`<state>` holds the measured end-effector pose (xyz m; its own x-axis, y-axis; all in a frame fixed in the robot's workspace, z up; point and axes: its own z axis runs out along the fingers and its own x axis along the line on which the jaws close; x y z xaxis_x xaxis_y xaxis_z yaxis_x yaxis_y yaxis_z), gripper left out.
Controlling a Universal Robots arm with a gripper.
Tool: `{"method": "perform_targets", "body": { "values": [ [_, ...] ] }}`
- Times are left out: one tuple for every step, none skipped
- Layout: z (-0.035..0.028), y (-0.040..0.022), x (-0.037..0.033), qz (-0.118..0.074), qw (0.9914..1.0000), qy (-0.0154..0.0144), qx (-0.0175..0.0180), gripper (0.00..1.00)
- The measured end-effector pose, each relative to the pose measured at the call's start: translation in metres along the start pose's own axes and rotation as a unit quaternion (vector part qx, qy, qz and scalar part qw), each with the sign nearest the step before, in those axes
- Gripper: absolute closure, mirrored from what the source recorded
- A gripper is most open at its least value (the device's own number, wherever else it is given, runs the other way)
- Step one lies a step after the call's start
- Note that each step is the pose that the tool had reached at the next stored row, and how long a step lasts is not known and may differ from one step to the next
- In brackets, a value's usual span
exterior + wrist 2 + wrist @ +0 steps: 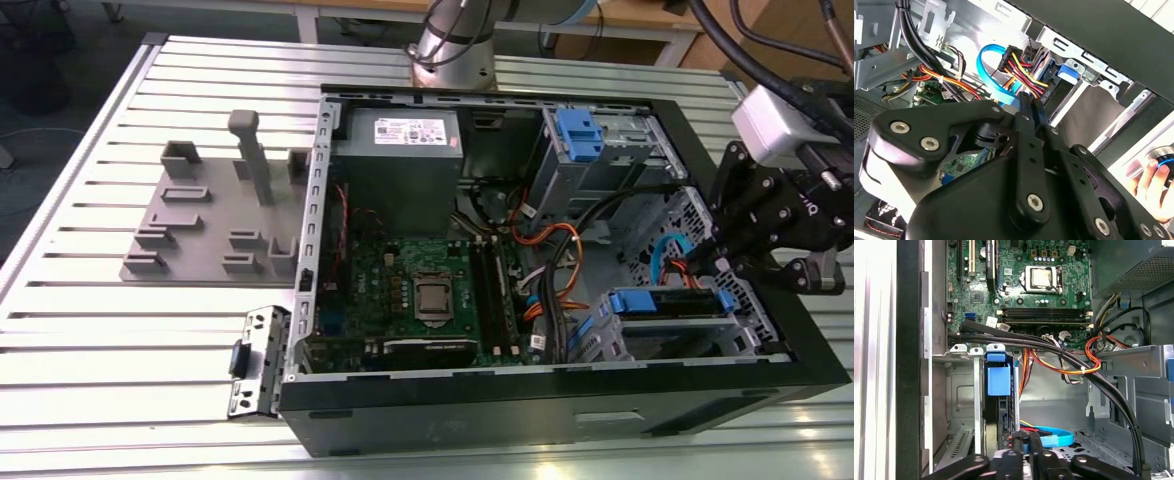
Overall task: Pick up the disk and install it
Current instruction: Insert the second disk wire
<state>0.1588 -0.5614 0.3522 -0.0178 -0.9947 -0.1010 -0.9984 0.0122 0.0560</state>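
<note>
Sitting in its bay in the computer case [694, 395], one disk [674, 303] shows. One claw [1029, 440] hangs beside it, fingers seemingly pinched together, holding nothing.

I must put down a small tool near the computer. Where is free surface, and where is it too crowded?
Free: the slatted table below the grey fixture block, toward the exterior view's left of the open case. Crowded: the case interior, where cables cross beside the motherboard, and around the gripper by the disk.

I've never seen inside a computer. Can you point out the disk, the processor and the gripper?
disk [674, 303]: exterior view, on its blue bracket in the bay.
processor [1041, 278]: first wrist view, on its silver lid.
gripper [1030, 112]: second wrist view, at its fingertips.
</note>
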Motion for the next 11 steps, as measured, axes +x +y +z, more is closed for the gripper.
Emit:
{"method": "perform_targets", "body": {
  "values": [
    [0.0001,0.0,0.0,0.0,1.0,0.0,0.0,0.84],
    [0.0001,-0.0001,0.0,0.0,1.0,0.0,0.0,0.84],
    [0.0001,-0.0001,0.0,0.0,1.0,0.0,0.0,0.84],
    [0.0001,-0.0001,0.0,0.0,1.0,0.0,0.0,0.84],
    [0.0002,-0.0001,0.0,0.0,1.0,0.0,0.0,0.84],
    [0.0003,0.0,0.0003,0.0,1.0,-0.0001,0.0,0.84],
    [0.0004,0.0006,0.0009,0.0,1.0,-0.0002,0.0001,0.84],
    [0.0002,0.0017,0.0019,0.0,1.0,0.0,0.0002,0.84],
    [0.0001,0.003,0.0032,0.0,1.0,0.0,0.0004,0.84],
    [0.0002,0.0042,0.0047,0.0,1.0,0.0,0.0004,0.84],
    [0.0004,0.0054,0.0064,-0.001,1.0,0.0,0.0004,0.84]
  ]
}}
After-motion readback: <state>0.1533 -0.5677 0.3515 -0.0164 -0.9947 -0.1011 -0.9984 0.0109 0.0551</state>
